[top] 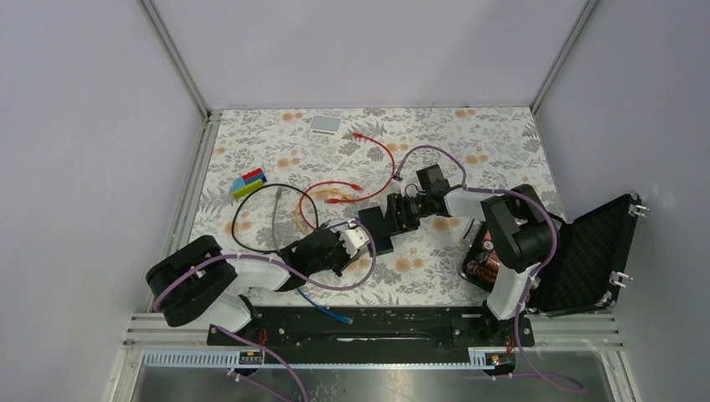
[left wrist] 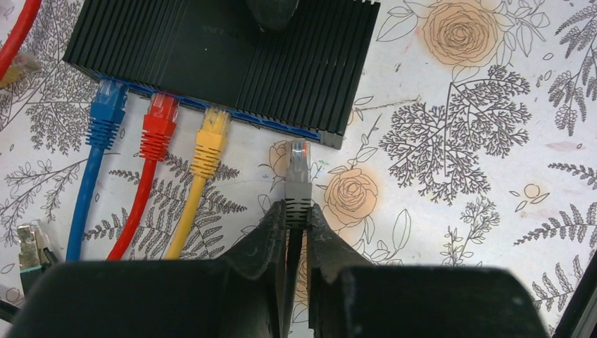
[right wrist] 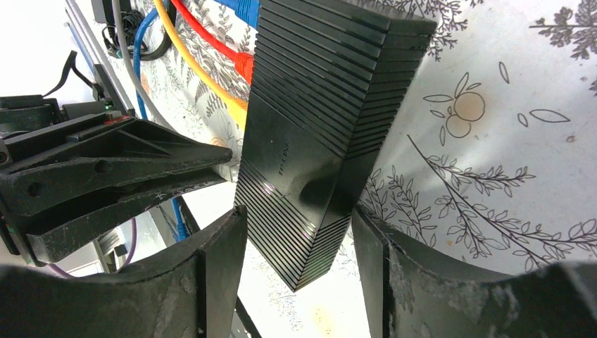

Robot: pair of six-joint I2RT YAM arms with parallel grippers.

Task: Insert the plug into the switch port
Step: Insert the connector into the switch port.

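Observation:
The black ribbed switch (left wrist: 211, 49) lies flat on the flowered table, its blue-edged port side (left wrist: 281, 125) facing my left gripper. Blue (left wrist: 105, 113), red (left wrist: 158, 123) and yellow (left wrist: 210, 137) plugs sit in its ports. My left gripper (left wrist: 296, 208) is shut on the boot of a grey plug (left wrist: 298, 172). The plug's clear tip points at the blue edge near the switch's right end, a small gap short of it. My right gripper (right wrist: 299, 225) straddles the switch's (right wrist: 317, 105) far corner, fingertips (right wrist: 218, 260) against it. One of its fingers (left wrist: 271, 10) rests on the switch's top.
An open black case (top: 586, 251) stands at the right edge beside the right arm. Loose red cables (top: 343, 188) and a black cable loop (top: 251, 226) lie behind the left gripper (top: 362, 241). Coloured blocks (top: 249, 182) and a white rounded box (top: 326, 125) sit farther back.

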